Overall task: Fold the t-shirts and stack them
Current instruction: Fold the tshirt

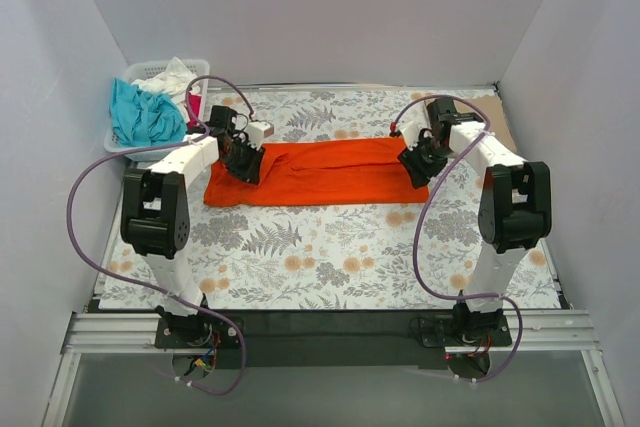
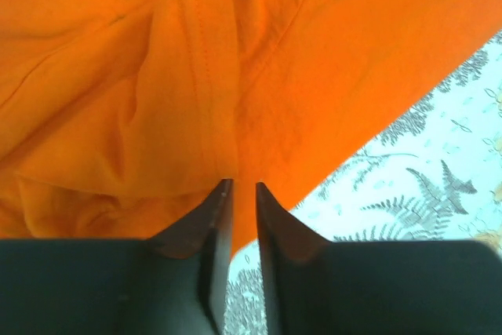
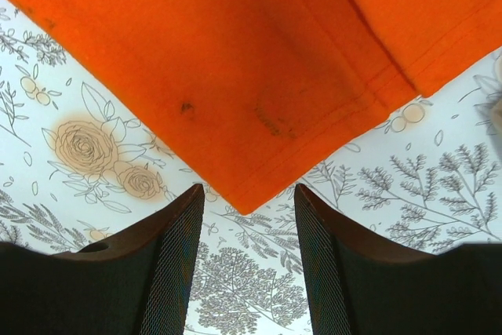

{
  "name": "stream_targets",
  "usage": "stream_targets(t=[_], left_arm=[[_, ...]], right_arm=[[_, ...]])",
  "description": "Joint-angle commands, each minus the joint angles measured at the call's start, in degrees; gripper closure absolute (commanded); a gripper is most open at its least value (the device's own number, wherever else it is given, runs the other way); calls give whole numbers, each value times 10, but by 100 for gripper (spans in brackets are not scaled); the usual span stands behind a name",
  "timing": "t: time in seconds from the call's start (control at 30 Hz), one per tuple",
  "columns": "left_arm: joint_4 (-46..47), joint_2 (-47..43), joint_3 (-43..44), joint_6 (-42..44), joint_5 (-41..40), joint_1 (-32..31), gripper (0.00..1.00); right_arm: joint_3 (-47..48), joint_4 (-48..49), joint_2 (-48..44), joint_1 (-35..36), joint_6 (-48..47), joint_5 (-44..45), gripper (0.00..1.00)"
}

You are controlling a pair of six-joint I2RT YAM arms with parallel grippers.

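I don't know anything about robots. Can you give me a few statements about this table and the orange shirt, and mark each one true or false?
1. The orange t-shirt lies on a flowered table cover. True.
2. The basket stands at the table's far right corner. False: it stands at the far left corner.
3. The right end effector is open, with nothing between its fingers. True.
4. The orange t-shirt is folded into a small square. False: it lies as a long strip reaching from one arm to the other.
5. Teal cloth spills over the basket's edge. True.
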Motion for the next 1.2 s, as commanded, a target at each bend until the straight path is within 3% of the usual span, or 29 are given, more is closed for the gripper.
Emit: stream_targets(t=[0.0,0.03,0.2,0.5,0.67,0.73,0.9,1.0,1.17], left_arm=[[31,22,4,-24,7,-3,78],[33,33,4,-30,4,-3,73],[36,25,3,-56,-8,-1,67],[17,-81,-7,-129,0,3,68],[60,-81,-67,-189,-23,6,78],[76,-79,-80,-217,-44,7,87],[105,-95,-109,-283,-91,12,94],[110,-112,-125,-296,-114,15,95],[100,-130,-147,-311,-140,16,100]], right_arm=[[42,-4,15,-3,13,-23,52],[51,-4,18,-3,16,-26,52],[96,-4,41,-3,29,-40,53],[195,-2,132,5,61,-48,60],[202,2,171,21,65,-21,64],[186,6,181,26,63,-12,64],[118,6,160,37,46,15,72],[31,5,109,47,33,11,73],[-170,-5,-14,128,-6,1,73]])
